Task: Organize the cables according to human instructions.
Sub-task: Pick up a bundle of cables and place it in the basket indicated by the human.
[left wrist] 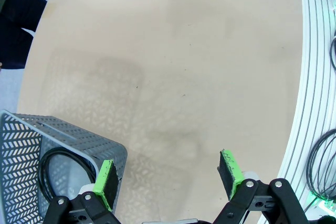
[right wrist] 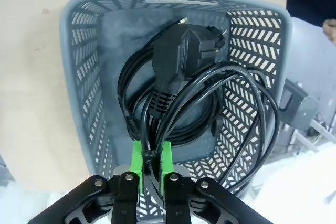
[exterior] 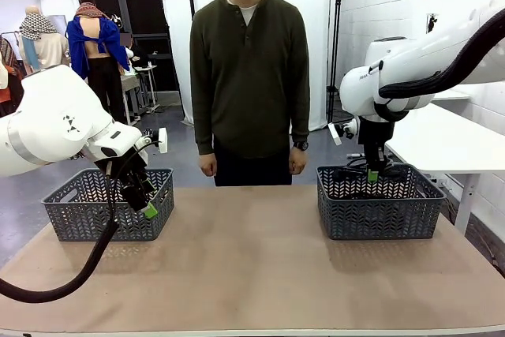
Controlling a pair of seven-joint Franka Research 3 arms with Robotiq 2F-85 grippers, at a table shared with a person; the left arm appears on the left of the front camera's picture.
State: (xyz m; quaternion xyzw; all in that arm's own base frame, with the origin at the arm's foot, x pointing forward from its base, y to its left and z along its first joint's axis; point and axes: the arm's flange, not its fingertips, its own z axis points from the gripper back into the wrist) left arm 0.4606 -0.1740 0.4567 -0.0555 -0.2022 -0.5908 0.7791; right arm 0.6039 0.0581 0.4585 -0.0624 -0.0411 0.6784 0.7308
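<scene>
My right gripper (right wrist: 151, 157) is shut on a thin black cable (right wrist: 264, 109) and holds it over the grey right basket (right wrist: 88, 51). The cable's loop and chunky plug (right wrist: 181, 51) hang down into the basket, where another coiled cable (right wrist: 126, 95) lies on the floor. In the front view this gripper (exterior: 372, 173) dips into the right basket (exterior: 379, 211). My left gripper (left wrist: 168, 177) is open over bare table beside the left basket (left wrist: 31, 129), which holds a cable loop (left wrist: 50, 163). The human (exterior: 248, 76) stands at the far side, arms hanging down.
The left gripper (exterior: 148, 209) hovers at the front right corner of the left basket (exterior: 79, 211). Brown tabletop (exterior: 252, 258) stretches between the two baskets. Beyond the table's ribbed edge rail (left wrist: 315, 77) lie black cords (left wrist: 321, 163). A white table (exterior: 450, 144) stands at the right.
</scene>
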